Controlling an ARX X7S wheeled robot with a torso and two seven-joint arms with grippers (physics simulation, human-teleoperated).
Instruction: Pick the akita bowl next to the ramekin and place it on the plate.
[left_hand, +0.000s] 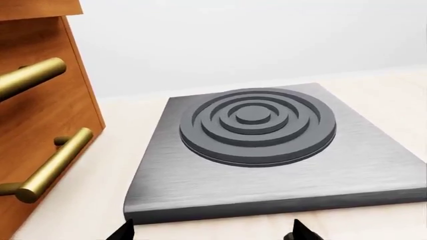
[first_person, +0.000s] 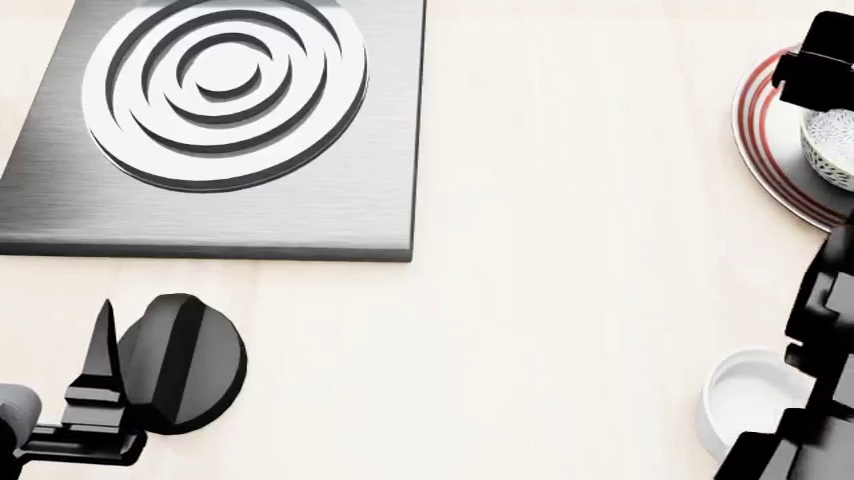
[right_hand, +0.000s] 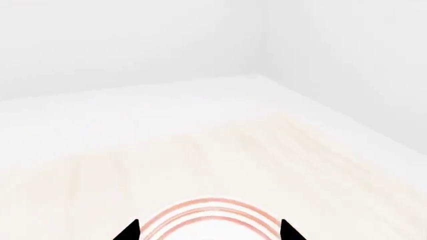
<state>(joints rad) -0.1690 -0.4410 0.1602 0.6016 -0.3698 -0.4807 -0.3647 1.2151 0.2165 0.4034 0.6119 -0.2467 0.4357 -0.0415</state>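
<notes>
— Where's the akita bowl (first_person: 830, 148)?

— On the ringed plate (first_person: 763, 140), under my right gripper (right_hand: 208, 231). Its tips stand wide apart, so I judge it released.

— Now?

— I'd lift straight up, not nudging the rim.

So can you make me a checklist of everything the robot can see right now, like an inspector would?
Surface: pale wood counter, bare in the middle.
Job's things: patterned bowl sits on the red-ringed plate at the right edge; the white ramekin stands on the counter nearer the robot, partly behind the right arm.
Clutter: grey burner plate with raised rings at the far left.
Grippers: left gripper open and empty, fingertips pointing at the burner plate; right gripper open above the plate, holding nothing.
Cables: nothing seen.
Surroundings: wooden drawers with brass handles beside the burner; plain white walls.
</notes>
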